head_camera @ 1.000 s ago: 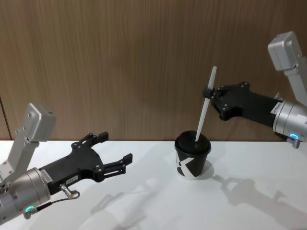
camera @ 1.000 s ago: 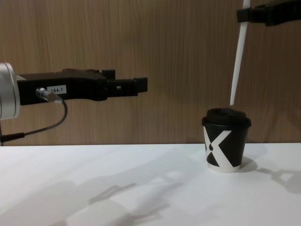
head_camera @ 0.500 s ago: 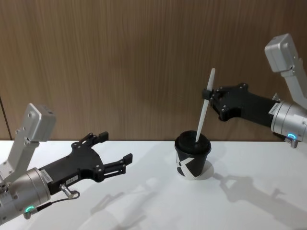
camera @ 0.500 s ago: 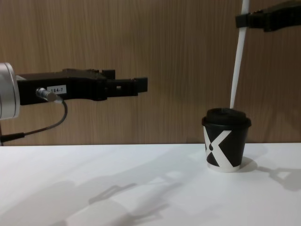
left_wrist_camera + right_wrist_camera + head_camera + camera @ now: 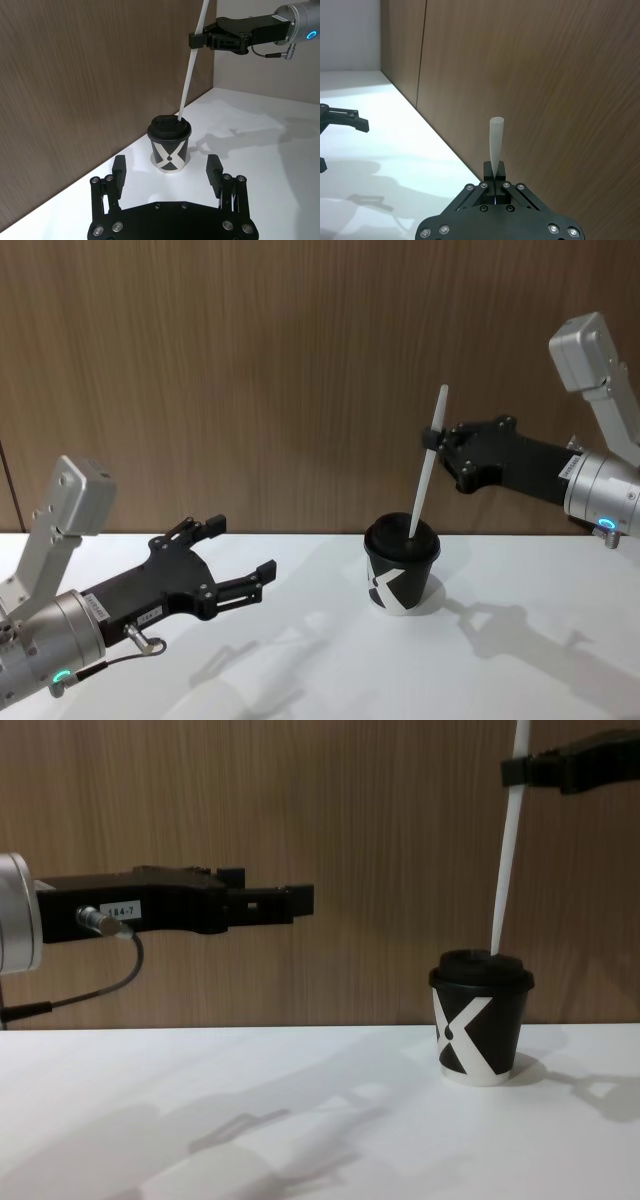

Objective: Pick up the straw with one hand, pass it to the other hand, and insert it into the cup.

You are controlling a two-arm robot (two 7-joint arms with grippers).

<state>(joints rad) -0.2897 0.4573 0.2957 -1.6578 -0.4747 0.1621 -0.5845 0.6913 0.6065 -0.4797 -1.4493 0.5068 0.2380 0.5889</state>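
The black cup (image 5: pixel 400 575) with a white X mark and black lid stands on the white table. The white straw (image 5: pixel 425 475) leans slightly over it, and its lower tip meets the top of the lid (image 5: pixel 482 960). My right gripper (image 5: pixel 432 437) is shut on the straw's upper part, well above the cup (image 5: pixel 480 1025). From the right wrist the straw (image 5: pixel 496 142) rises out of the closed fingertips (image 5: pixel 495 170). My left gripper (image 5: pixel 242 547) hovers open and empty to the cup's left, pointing at the cup (image 5: pixel 170 145).
A brown wood-grain wall (image 5: pixel 250 360) stands close behind the cup. The white table (image 5: pixel 250 1120) stretches bare between my left gripper and the cup, crossed only by the arms' shadows.
My right gripper has moved down with the straw, bringing its lower tip from just above the lid onto the lid's top. The left arm has stayed still.
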